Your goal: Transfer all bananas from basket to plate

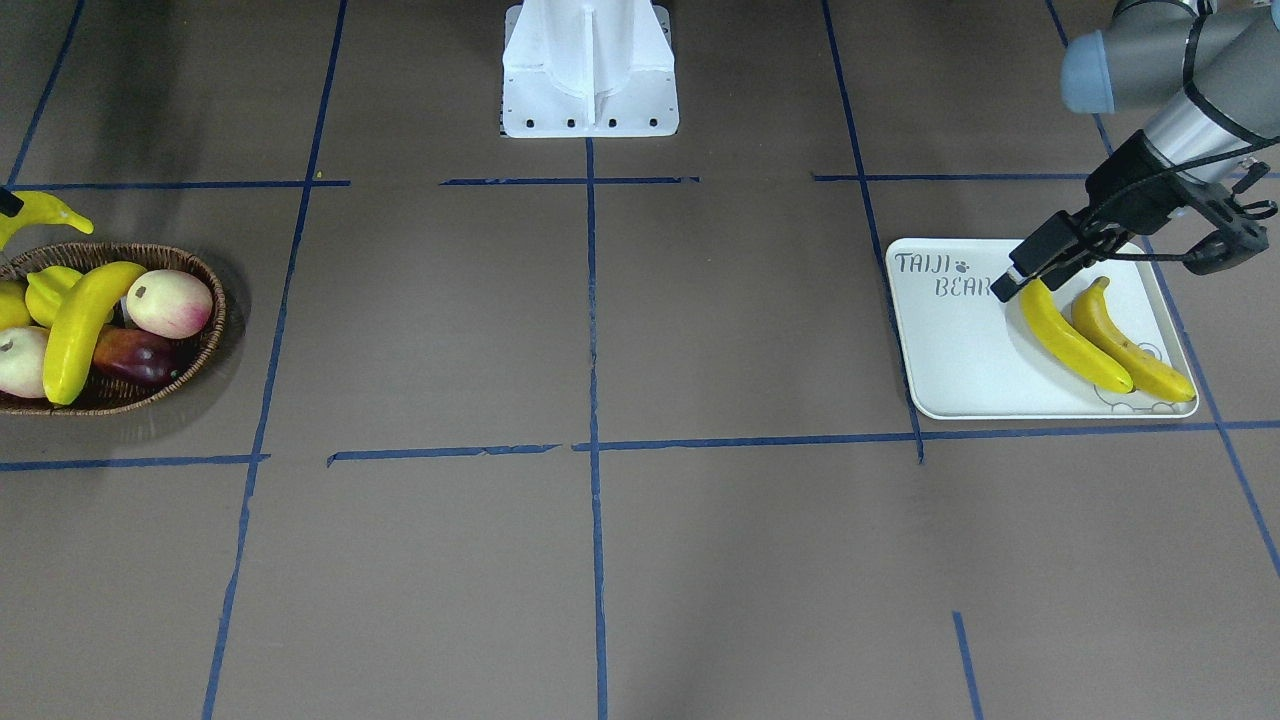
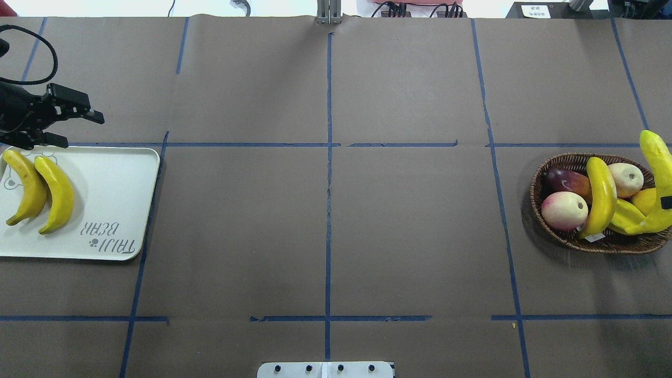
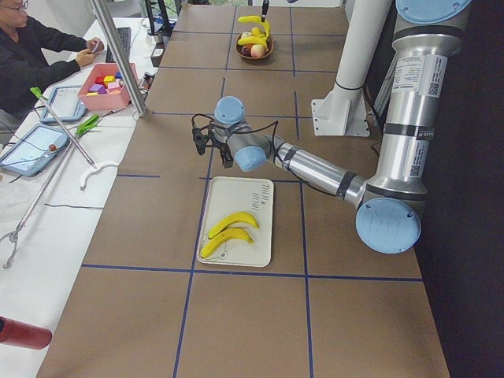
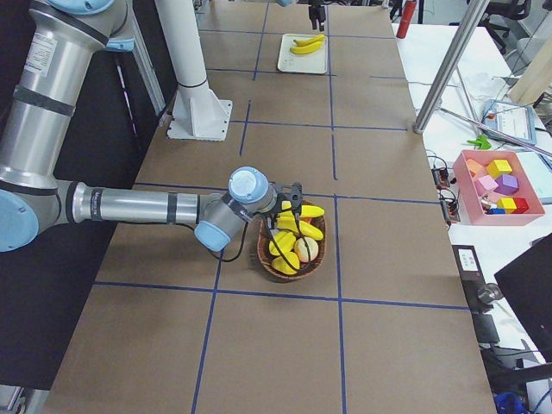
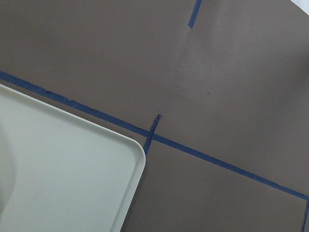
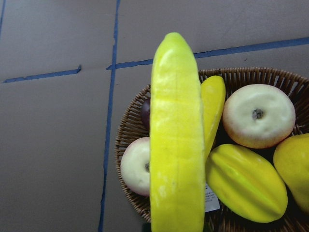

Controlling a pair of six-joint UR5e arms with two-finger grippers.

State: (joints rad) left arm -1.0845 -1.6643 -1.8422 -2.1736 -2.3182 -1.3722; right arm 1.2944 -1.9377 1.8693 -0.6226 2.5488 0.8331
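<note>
The right gripper clamps a banana above the basket. The left gripper hangs open and empty, two bananas on the plate near its jaws.

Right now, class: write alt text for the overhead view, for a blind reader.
Two bananas lie on the plate at left, the left gripper beyond them, jaws open; at right, the right gripper holds a third banana above the basket.

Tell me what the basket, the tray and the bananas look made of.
Basket: dark brown woven wicker, matt; plaited strands show.
Tray: smooth off-white, probably plastic; rounded moulded rim, printed lettering.
Bananas: seemingly plastic; even glossy yellow, faint seam line.
</note>
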